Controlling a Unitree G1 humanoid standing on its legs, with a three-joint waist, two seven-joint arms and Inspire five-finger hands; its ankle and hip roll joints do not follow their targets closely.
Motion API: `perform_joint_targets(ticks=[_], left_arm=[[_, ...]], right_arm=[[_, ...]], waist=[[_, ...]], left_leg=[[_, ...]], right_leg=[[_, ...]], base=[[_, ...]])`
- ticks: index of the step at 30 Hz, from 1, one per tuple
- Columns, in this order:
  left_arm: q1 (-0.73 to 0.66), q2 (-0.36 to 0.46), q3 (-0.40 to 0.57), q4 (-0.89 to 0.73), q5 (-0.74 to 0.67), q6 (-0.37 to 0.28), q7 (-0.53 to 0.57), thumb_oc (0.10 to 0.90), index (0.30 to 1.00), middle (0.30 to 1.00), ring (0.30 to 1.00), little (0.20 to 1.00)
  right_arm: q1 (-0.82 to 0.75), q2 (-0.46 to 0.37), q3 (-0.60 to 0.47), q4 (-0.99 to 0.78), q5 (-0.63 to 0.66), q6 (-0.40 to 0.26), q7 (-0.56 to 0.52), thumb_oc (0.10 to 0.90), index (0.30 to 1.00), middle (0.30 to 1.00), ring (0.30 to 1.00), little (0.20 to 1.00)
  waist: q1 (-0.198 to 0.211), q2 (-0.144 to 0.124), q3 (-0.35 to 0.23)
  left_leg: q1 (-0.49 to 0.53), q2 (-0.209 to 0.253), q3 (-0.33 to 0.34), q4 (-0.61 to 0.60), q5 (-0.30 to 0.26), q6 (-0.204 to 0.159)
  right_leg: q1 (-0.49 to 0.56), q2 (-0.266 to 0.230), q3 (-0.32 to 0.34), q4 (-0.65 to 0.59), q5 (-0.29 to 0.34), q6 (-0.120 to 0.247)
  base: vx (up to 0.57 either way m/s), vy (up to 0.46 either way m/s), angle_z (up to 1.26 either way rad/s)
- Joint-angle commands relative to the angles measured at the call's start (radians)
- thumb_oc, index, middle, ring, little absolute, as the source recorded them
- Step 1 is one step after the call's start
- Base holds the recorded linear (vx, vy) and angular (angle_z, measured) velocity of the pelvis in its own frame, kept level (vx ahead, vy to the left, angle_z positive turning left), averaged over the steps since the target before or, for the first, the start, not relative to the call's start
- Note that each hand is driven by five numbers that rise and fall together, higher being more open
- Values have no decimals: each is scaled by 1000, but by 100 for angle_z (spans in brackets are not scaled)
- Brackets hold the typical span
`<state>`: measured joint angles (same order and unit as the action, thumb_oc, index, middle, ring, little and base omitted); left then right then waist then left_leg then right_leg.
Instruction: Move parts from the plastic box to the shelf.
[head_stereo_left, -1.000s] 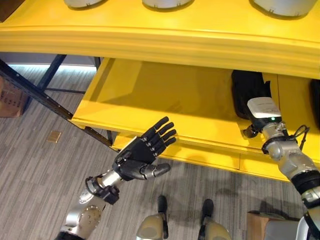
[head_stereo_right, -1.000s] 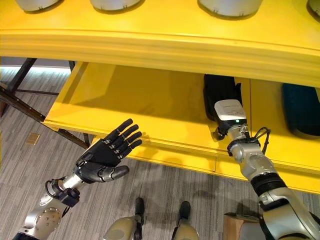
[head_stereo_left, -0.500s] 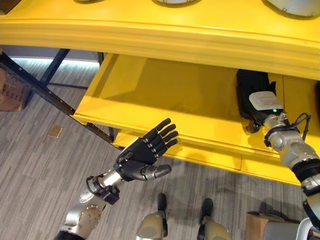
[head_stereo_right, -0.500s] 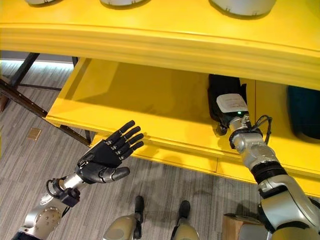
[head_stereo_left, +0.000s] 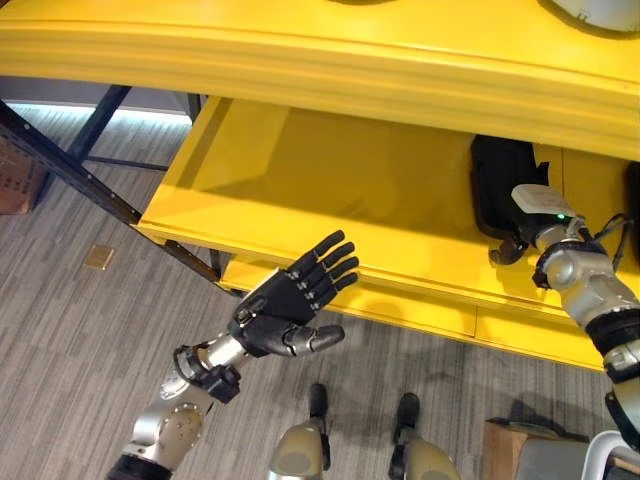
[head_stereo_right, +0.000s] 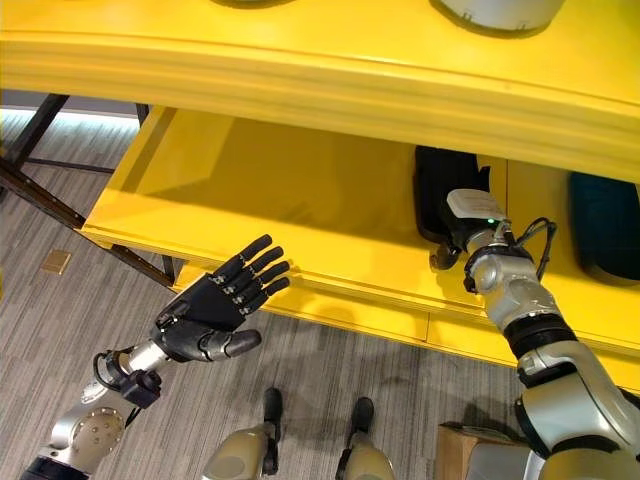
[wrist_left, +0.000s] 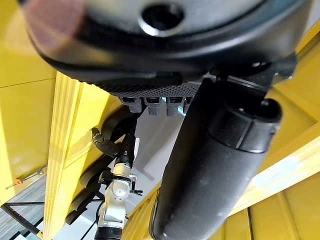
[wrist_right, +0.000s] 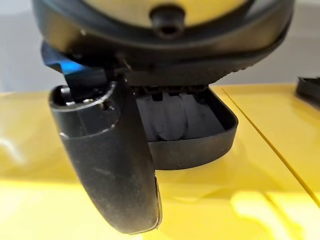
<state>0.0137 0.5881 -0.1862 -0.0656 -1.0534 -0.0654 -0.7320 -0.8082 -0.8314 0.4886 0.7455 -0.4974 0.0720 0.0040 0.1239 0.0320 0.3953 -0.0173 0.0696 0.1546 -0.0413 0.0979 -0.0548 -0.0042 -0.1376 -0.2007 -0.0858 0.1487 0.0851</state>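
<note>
We see the black part (head_stereo_left: 503, 186) lying on the yellow shelf (head_stereo_left: 330, 190), near its right end under the upper board. Our right hand (head_stereo_right: 452, 240) sits at the part's near edge, fingers reaching into it; we cannot tell whether they grip. Our left hand (head_stereo_left: 290, 305) hovers before the shelf, released and empty.

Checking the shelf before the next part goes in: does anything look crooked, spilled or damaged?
Nothing stands out. The black part lies flat on the yellow shelf, with the right hand at its near end. The left hand hangs open and empty in front of the shelf.
</note>
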Motion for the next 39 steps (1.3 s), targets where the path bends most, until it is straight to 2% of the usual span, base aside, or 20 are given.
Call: perform_joint_targets(ticks=[1,5,11,14,23,24,32,35,36,39], left_arm=[[-52,9,34,-77,-31,-41,-53,900,1000,1000,1000,1000],[-47,3,35,-78,-23,-36,-51,900,1000,1000,1000,1000],[-33,-9,44,-76,-22,-30,-53,900,1000,1000,1000,1000],[-37,-11,42,-74,-28,-29,-43,900,1000,1000,1000,1000],[-39,-16,42,-66,-19,-32,-50,900,1000,1000,1000,1000],[-38,-19,42,-65,-15,-30,-50,900,1000,1000,1000,1000],[-48,-23,38,-67,-6,-25,-42,900,1000,1000,1000,1000],[-51,-26,36,-64,-1,-26,-40,900,1000,1000,1000,1000],[-50,-28,39,-69,0,-25,-37,900,1000,1000,1000,1000],[-50,-24,43,-70,-4,-20,-36,900,1000,1000,1000,1000]], right_arm=[[-117,-63,53,30,-14,28,6,900,1000,1000,1000,1000],[-118,-63,53,25,0,22,-3,900,1000,1000,1000,1000],[-88,-58,23,-48,2,11,44,900,1000,1000,1000,1000],[-74,-47,8,-82,11,35,53,900,1000,1000,1000,1000],[-48,-40,-4,-124,13,54,91,900,1000,1000,1000,1000],[-37,-37,-11,-140,31,74,100,900,1000,1000,1000,1000],[-33,-26,-29,-150,42,91,129,900,1000,1000,1000,1000],[-26,-20,-39,-162,66,117,138,900,1000,1000,1000,1000],[-19,-17,-49,-165,91,145,138,900,1000,1000,1000,1000],[-11,-8,-67,-168,101,148,154,900,1000,1000,1000,1000]], waist=[[23,-18,-44],[23,-20,-47],[18,-26,-54],[14,-27,-52],[7,-33,-52],[4,-34,-53],[-1,-37,-53],[-4,-39,-52],[-6,-39,-53],[-8,-38,-55]], left_leg=[[-41,-7,-15,125,-120,10],[-37,-6,-15,125,-119,10],[-33,-4,-12,122,-119,9],[-33,-3,-8,126,-120,11],[-30,-2,-6,126,-121,11],[-29,-1,-5,127,-120,11],[-26,-1,-2,129,-123,13],[-26,0,0,130,-122,13],[-24,0,1,130,-123,14],[-22,-1,2,129,-124,14]], right_leg=[[-51,47,-11,167,-173,-34],[-45,49,-10,165,-172,-35],[-41,52,-8,162,-172,-35],[-42,53,-4,164,-171,-35],[-38,58,5,159,-170,-35],[-37,59,5,161,-170,-36],[-37,61,11,162,-170,-36],[-36,61,13,163,-170,-36],[-36,62,16,163,-170,-37],[-33,61,16,162,-170,-36]], base=[[0,0,0],[0,0,0],[0,0,0],[0,0,0],[0,0,0],[0,0,0],[0,0,0],[-7,6,-4],[-5,8,-3],[0,0,0]])
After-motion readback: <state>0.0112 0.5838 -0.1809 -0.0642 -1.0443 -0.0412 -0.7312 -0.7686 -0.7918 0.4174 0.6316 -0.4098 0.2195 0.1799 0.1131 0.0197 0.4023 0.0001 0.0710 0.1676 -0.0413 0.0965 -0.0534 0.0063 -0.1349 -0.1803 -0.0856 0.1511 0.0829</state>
